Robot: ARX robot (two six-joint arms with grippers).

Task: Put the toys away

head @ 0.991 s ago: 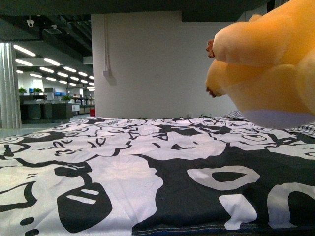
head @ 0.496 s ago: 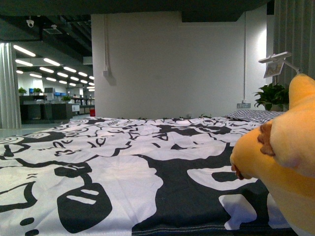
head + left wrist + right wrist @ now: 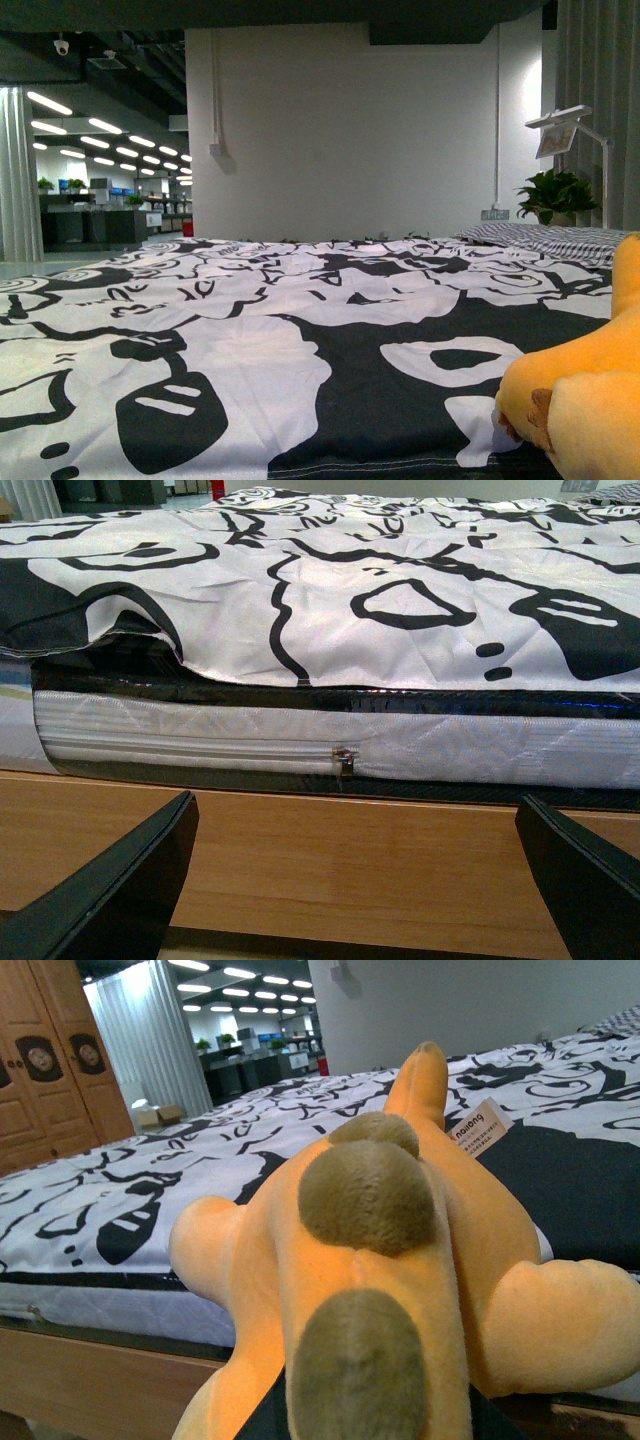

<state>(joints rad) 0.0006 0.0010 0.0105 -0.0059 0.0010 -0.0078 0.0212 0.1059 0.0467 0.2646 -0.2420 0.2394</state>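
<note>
The orange-yellow plush toy with brown spots and a white tag fills the right wrist view, over the near edge of the bed. My right gripper is shut on it; its fingers are mostly hidden under the plush. In the front view the plush toy shows low at the right, at the bed's front edge. My left gripper is open and empty, its two dark fingers wide apart facing the bed's wooden side rail.
The bed carries a black-and-white patterned cover over a zipped white mattress. Checkered bedding, a potted plant and a lamp stand at the far right. A wooden wardrobe stands beyond the bed.
The plush toy has come down from high at the right to low at the bed's front right edge.
</note>
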